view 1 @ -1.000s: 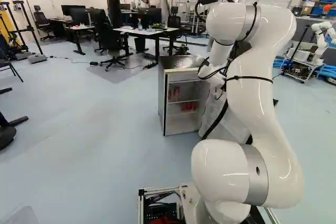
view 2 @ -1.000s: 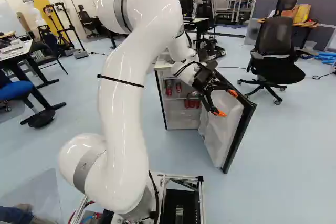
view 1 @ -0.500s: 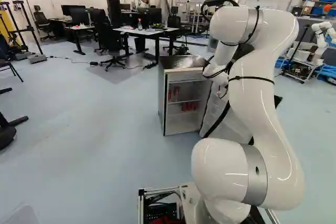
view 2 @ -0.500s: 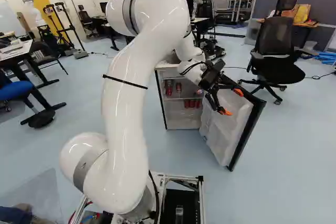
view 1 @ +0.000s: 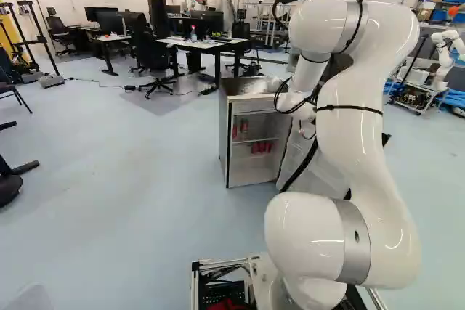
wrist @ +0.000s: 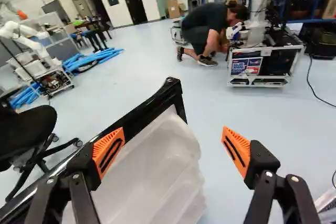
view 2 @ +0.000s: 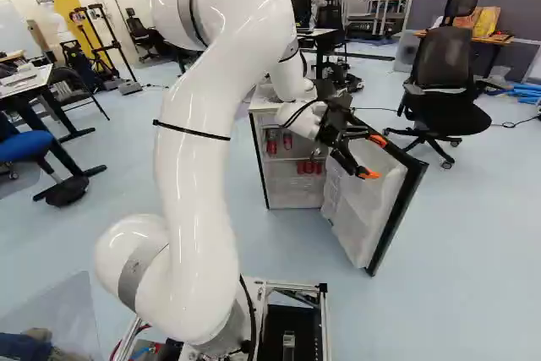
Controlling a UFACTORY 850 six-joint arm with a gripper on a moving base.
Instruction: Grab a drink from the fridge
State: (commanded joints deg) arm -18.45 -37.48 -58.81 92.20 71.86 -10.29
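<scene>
My gripper (view 2: 373, 157) stands over the swung-out fridge door (view 2: 365, 200) in the right base view. In the wrist view the gripper (wrist: 172, 148) is open with nothing gripped; one finger overlaps the black edge of the door (wrist: 137, 121), and the door's white shelved inside lies below and between the fingers. Whether finger and door touch I cannot tell. The fridge (view 1: 251, 172) stands open ahead of the base. Red cans sit on two levels inside, among them an upper can (view 2: 271, 143) and a lower can (view 2: 309, 166). In the left base view the arm hides the gripper.
A black office chair (view 2: 444, 82) is beyond the door to the right in the right base view. Another robot (view 1: 445, 49) stands at the far right of the left base view. Desks (view 1: 200, 43) and more chairs are behind the fridge.
The fridge door has swung slightly wider. The arm moved a little, the gripper ending at about the same height and turned somewhat. The base and the cans have stayed put.
</scene>
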